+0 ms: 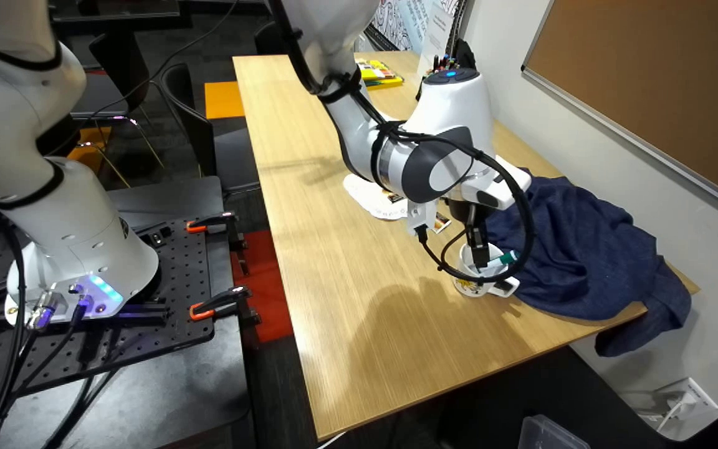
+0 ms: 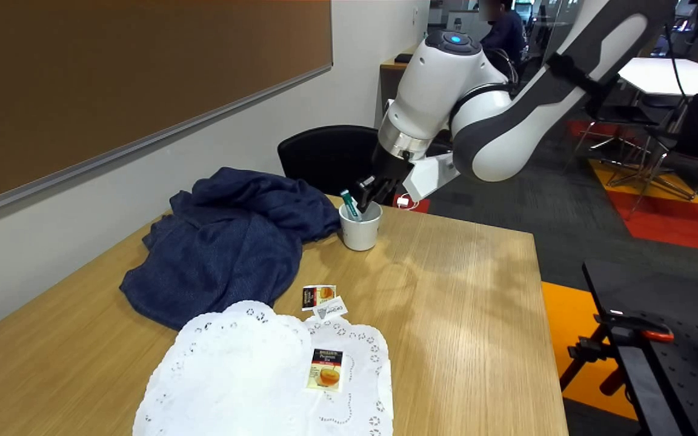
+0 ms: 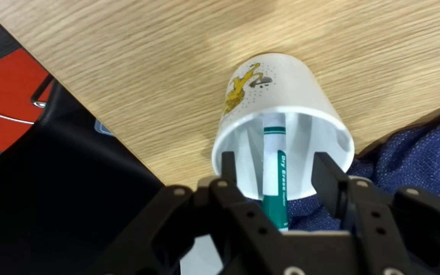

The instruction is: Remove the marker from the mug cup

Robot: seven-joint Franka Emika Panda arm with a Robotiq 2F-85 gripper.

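One gripper [image 3: 275,168], its fingers parted, one to either side of the marker [image 3: 271,177] with a gap at each. One marker, leaning in the mug [image 3: 288,88], green end above the rim: probably light, stiff and slick, best pinched square across the upper barrel. One mug, white, upright on the table [image 2: 464,339], likely breakable; just beside, one rumpled blue cloth [image 2: 228,242]; farther off, tea packets [image 2: 325,370].
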